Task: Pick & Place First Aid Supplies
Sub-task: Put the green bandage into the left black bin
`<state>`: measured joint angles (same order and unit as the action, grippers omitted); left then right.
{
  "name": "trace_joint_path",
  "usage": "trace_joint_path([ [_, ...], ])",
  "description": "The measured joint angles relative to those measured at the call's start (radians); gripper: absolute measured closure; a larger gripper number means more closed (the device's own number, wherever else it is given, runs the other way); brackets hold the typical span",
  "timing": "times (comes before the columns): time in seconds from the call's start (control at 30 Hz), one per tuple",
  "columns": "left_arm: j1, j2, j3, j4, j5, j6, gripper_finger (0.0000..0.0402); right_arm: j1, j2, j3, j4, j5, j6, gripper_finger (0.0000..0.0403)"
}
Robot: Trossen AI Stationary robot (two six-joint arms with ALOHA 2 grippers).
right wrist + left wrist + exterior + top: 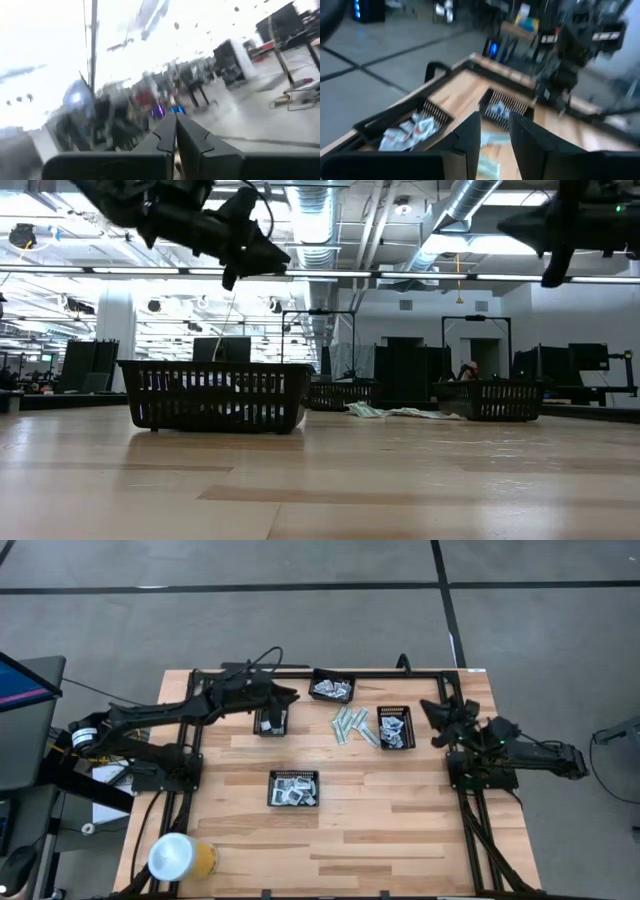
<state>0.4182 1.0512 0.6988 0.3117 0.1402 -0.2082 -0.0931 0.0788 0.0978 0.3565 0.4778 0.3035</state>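
The first aid supplies are white sachets in black mesh trays and loose pale green strips (pixel 352 727) lying flat on the table. Sachets fill the far tray (pixel 332 686), the right tray (pixel 396 727) and the near tray (pixel 294 788). A fourth tray (pixel 272 721) stands on the left. My left gripper (pixel 293 696) hangs high over the table between the left and far trays, slightly open and empty (pixel 495 135). It looks toward the far tray (pixel 410 131) and the strips (pixel 489 162). My right gripper (pixel 430 710) is raised at the table's right side, shut and empty (pixel 176 131).
A white and yellow roll (pixel 180 858) lies at the table's near left corner. The black frame rails (pixel 400 673) run along the table's far edge and sides. The bare wood (pixel 380 830) between the near tray and the near edge is free.
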Motion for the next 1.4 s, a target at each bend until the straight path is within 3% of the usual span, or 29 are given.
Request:
trace_joint_path([
  [0.1,-0.005,0.002,-0.076,0.149,0.000,-0.062,0.0300,-0.012,0.000,0.000,0.092,0.022,-0.019,0.0395],
  [0.23,-0.006,0.003,-0.134,0.189,0.001,-0.119,0.0300,-0.040,0.000,0.000,0.164,0.058,-0.092,0.0395],
  [0.4,-0.012,0.002,-0.145,0.216,0.000,-0.142,0.0300,-0.087,0.000,0.000,0.204,0.362,-0.017,0.0395],
  [0.47,-0.014,0.002,-0.145,0.220,0.003,-0.140,0.0300,-0.109,0.002,0.000,0.205,0.397,0.015,0.0395],
  [0.67,-0.013,0.002,-0.145,0.223,0.001,-0.120,0.0300,-0.182,0.155,0.040,0.196,0.039,0.044,0.0395],
  [0.8,0.003,0.002,-0.145,0.227,0.001,-0.105,0.0300,-0.231,0.406,0.165,0.054,-0.149,0.049,0.0395],
  [1.0,0.030,0.002,-0.145,0.229,-0.001,-0.103,0.0300,-0.329,0.857,0.479,-0.306,-0.452,-0.051,0.0383],
  [1.2,0.029,0.002,-0.145,0.229,0.000,-0.103,0.0300,-0.391,1.209,0.769,-0.546,-0.584,-0.263,0.0353],
  [1.4,0.028,0.002,-0.145,0.229,0.000,-0.103,0.0300,-0.405,1.418,1.003,-0.824,-0.584,-0.403,0.0310],
])
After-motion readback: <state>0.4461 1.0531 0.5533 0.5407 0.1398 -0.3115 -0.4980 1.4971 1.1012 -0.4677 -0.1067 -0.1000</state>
